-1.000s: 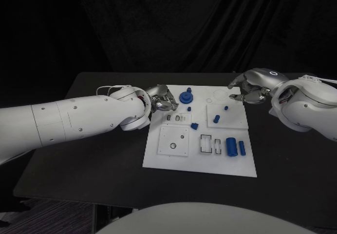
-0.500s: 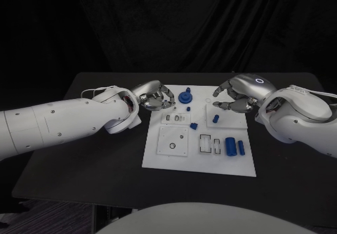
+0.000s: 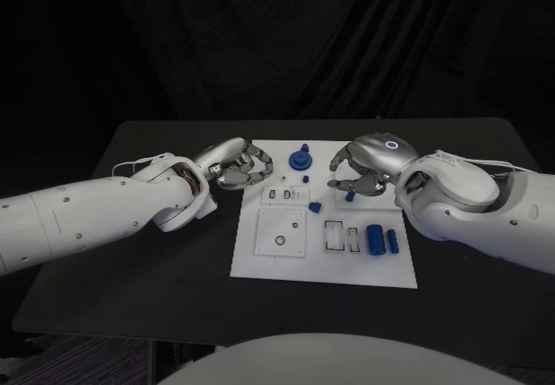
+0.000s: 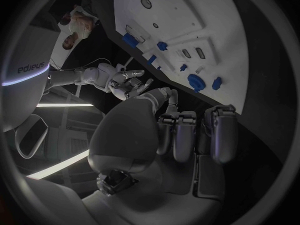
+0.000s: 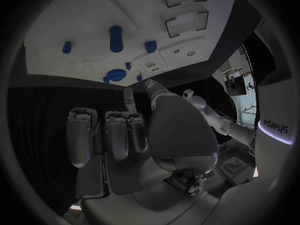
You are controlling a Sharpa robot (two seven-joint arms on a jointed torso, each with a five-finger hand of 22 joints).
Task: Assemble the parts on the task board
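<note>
Two empty hands, fingers curled in, hover over the white task board's [image 3: 266,265] far edge: left hand [image 3: 240,167], right hand [image 3: 361,170]. Blue parts [image 3: 378,238] lie across the board. A careless reach by either hand could knock the upright blue piece [image 3: 303,160] between them.

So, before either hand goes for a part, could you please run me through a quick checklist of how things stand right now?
1. Left hand free of parts: ok, fingers curled, nothing in them.
2. Right hand free of parts: ok, nothing held.
3. Task board flat on the table, unobstructed at its near end: ok.
4. Blue round part reachable between the hands: ok, standing at the board's far end.
5. Two blue cylinders lying at the board's right: ok.
6. Which slots are already filled: cannot tell.
</note>
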